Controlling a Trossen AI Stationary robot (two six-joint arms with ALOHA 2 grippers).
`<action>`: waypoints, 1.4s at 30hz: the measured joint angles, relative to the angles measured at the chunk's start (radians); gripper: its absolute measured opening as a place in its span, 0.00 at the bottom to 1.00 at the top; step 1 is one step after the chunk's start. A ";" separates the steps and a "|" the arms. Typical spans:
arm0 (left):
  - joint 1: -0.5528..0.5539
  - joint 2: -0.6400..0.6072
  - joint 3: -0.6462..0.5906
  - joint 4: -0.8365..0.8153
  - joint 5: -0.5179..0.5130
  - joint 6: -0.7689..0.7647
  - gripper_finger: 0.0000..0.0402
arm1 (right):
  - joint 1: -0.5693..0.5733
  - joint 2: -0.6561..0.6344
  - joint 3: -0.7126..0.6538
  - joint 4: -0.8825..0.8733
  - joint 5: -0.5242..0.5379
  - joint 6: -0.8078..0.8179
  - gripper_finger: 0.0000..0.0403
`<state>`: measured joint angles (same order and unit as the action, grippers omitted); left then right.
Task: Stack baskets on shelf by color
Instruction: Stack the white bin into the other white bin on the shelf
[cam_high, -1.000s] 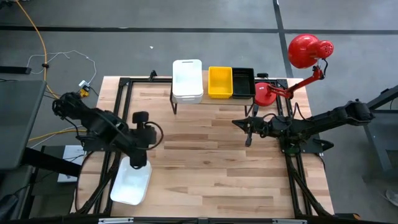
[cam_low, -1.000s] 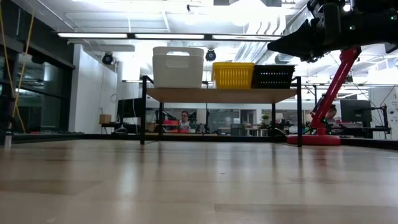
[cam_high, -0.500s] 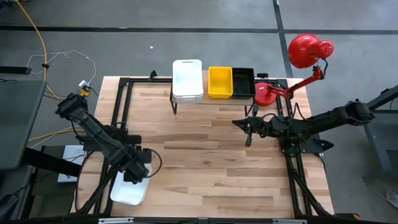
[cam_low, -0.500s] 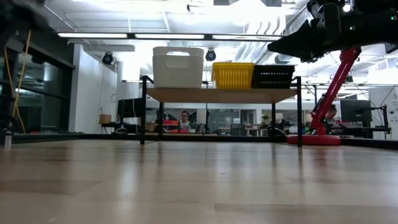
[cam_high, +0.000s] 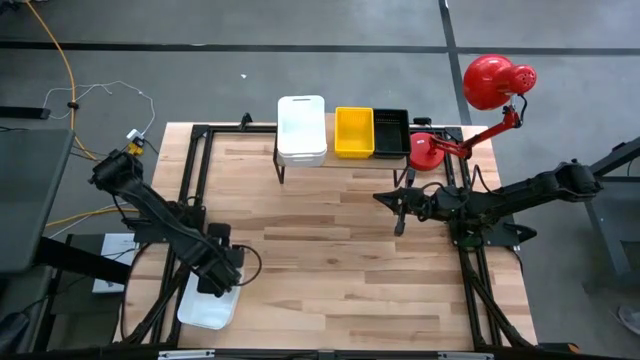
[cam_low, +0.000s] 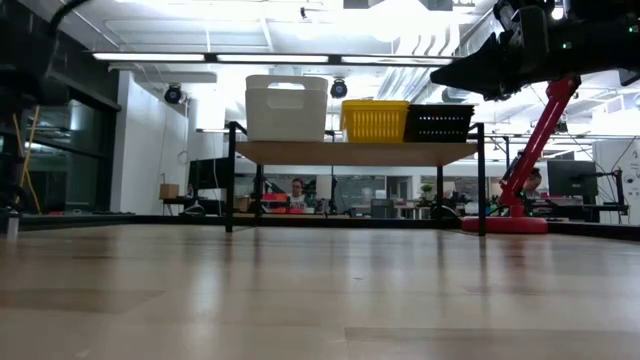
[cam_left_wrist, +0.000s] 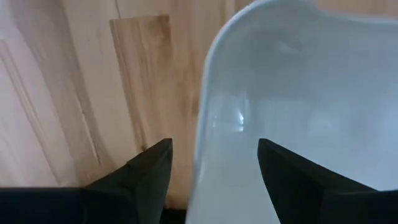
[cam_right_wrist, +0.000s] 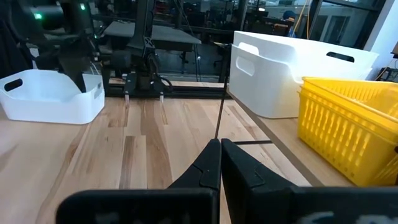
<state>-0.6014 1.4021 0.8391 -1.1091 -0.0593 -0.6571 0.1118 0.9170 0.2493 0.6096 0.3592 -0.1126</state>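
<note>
Light wooden tabletop (cam_high: 340, 250) carries one white shallow plastic basket (cam_high: 205, 305) at seven o'clock. Left tool (cam_high: 217, 272) straddles its rim, fingers apart; right tool (cam_high: 398, 215), together, waits at three o'clock. Basket looks light, stiff, slippery: grip the wall. Wooden shelf (cam_high: 345, 160) at twelve; path open.

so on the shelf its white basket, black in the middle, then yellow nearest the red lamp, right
Not quite. On the shelf the white basket comes first, but the yellow basket sits in the middle and the black basket is nearest the red lamp. The high view shows this order.
</note>
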 joint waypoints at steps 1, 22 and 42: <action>0.000 0.000 -0.016 0.011 0.000 0.006 0.56 | 0.000 0.000 0.000 0.000 0.000 0.000 0.00; 0.088 -0.004 -0.123 0.126 0.033 0.132 0.03 | 0.000 0.000 0.000 0.000 -0.021 0.000 0.00; 0.449 -0.011 1.015 -0.453 -0.434 0.564 0.00 | 0.000 0.000 0.000 -0.009 -0.060 0.000 0.00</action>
<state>-0.1524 1.3914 1.8545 -1.5626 -0.4932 -0.0932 0.1116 0.9169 0.2489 0.6010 0.2989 -0.1125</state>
